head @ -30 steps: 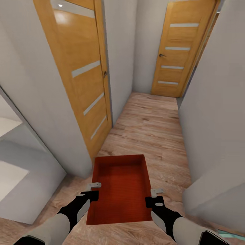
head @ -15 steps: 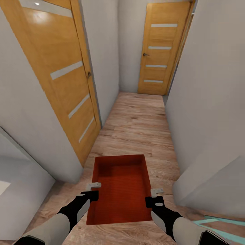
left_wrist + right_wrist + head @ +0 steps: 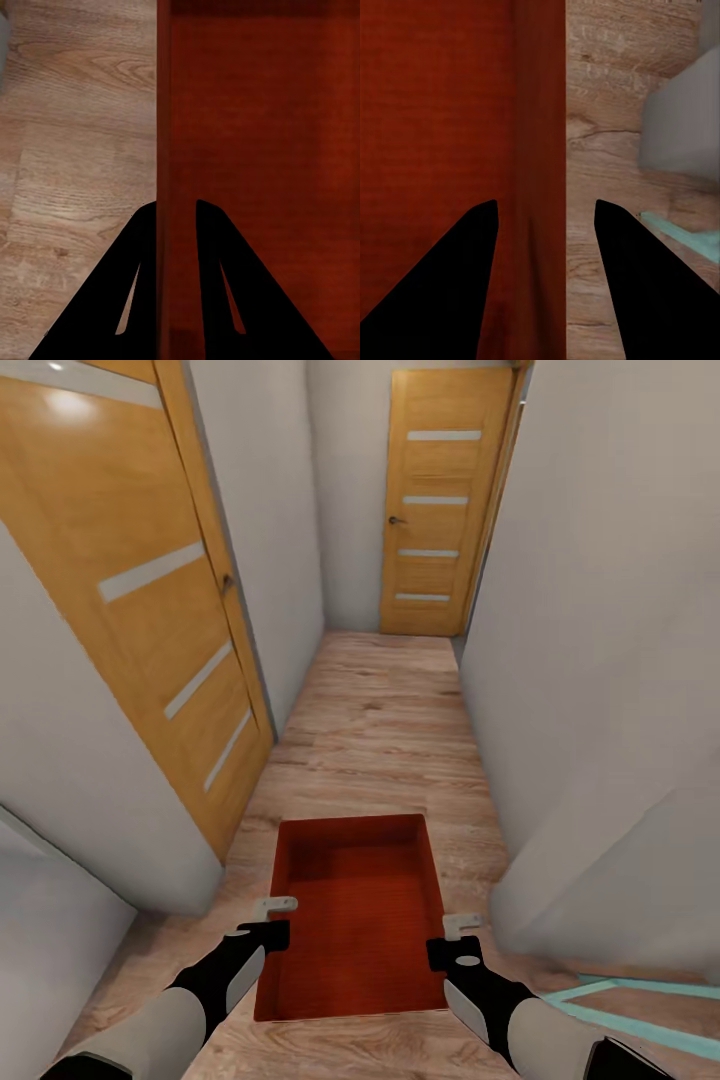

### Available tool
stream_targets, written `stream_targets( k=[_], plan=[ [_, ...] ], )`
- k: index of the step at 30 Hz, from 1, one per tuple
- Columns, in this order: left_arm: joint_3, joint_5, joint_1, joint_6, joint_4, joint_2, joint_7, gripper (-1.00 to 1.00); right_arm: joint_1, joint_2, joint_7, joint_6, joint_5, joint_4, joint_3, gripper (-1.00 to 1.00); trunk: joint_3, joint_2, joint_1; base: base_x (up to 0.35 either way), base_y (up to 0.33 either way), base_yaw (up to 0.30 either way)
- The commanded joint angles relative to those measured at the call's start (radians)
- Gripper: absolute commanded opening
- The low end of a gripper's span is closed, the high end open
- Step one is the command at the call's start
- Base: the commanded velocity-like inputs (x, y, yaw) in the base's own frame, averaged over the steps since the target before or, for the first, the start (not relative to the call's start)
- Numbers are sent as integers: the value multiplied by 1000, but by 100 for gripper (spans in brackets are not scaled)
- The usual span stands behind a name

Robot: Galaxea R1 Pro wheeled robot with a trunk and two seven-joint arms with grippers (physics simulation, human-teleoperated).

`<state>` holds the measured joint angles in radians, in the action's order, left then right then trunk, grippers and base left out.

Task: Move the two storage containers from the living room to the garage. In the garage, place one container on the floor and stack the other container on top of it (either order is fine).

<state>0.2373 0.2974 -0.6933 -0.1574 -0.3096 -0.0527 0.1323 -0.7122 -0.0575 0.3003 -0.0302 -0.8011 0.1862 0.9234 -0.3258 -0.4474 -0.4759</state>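
One orange-red storage container (image 3: 355, 920) hangs level above the light wood plank floor (image 3: 390, 720) of a narrow hallway, open top up and empty. My left gripper (image 3: 273, 916) holds its left long wall, and my right gripper (image 3: 457, 932) grips the right long wall. In the left wrist view the left gripper (image 3: 177, 206) has its dark fingers on either side of the container (image 3: 262, 150) wall, with a gap beside the inner finger. In the right wrist view the right gripper (image 3: 547, 202) straddles the container (image 3: 435, 112) wall, with some space beside the outer finger.
An orange wooden door (image 3: 150, 610) stands close on the left, and another orange door (image 3: 435, 500) closes the hallway's far end. Grey-white walls (image 3: 600, 660) line both sides, with a wall corner (image 3: 560, 880) jutting near my right arm. A teal strip (image 3: 640, 1010) lies at lower right.
The whole view has shifted: the left door and the wall corners slid leftward, so the camera turned to the right. Container and grippers keep the same place in the picture.
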Motion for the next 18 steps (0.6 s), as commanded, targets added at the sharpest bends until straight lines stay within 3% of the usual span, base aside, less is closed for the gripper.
stream_targets(
  k=[1, 18],
  plan=[
    [36, -3, 0, 3, -5, 13, 15, -100, -1, 1, 3, -4, -38, -4, -1, -100, -2, -2, -1, 276, 0, -7],
    [36, -1, 0, 5, -5, 13, 15, -100, -1, 1, 3, -4, -38, -4, 0, -100, -2, -2, -1, 319, 0, -1]
  ],
)
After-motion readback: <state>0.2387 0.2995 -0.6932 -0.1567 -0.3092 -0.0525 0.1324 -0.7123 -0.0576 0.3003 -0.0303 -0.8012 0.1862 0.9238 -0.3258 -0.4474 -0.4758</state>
